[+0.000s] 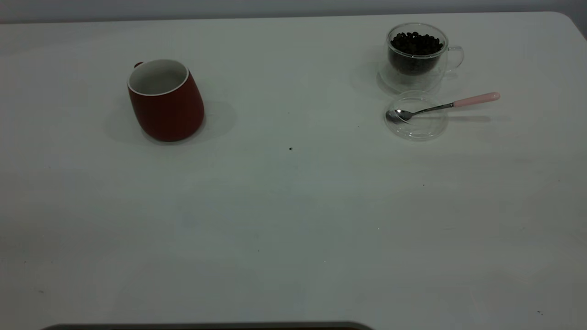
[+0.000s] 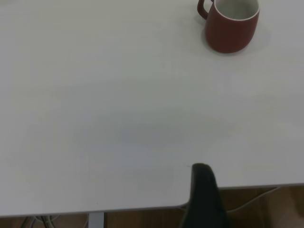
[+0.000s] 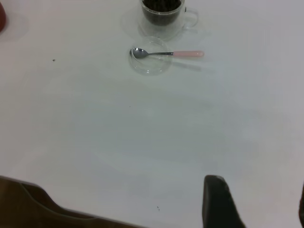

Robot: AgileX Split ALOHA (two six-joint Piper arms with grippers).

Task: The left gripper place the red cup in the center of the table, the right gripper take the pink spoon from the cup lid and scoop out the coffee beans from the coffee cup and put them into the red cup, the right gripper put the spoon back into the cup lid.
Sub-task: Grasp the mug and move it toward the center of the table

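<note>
The red cup (image 1: 165,100) stands upright on the left part of the white surface (image 1: 293,220). It is well away from the middle, so the first job is not done yet. Its handle (image 2: 204,8) sticks out on the far side in the outside view. The cup looks empty inside.

On the right part stands the glass cup (image 1: 416,57), full of dark beans (image 1: 416,43). Just in front of it lies the clear lid (image 1: 416,115). The spoon (image 1: 442,106) rests with its bowl in the lid, and its pink handle (image 1: 476,98) pokes out over the rim, away from the red cup.

The left pincer (image 2: 204,199) is back at the near edge, far from the red cup. Only one dark finger shows, but the pincer is spread wide. The right pincer (image 3: 256,202) is also back at its edge, far from the spoon. Its fingers stand apart with nothing between them.

The red cup looks hard, smooth and a bit heavy. It could slip, and it could break if dropped. A good hold would be over the rim, one finger inside and one outside, or on the handle. The spoon looks thin and light, and the pink handle is the best place to pinch it.
</note>
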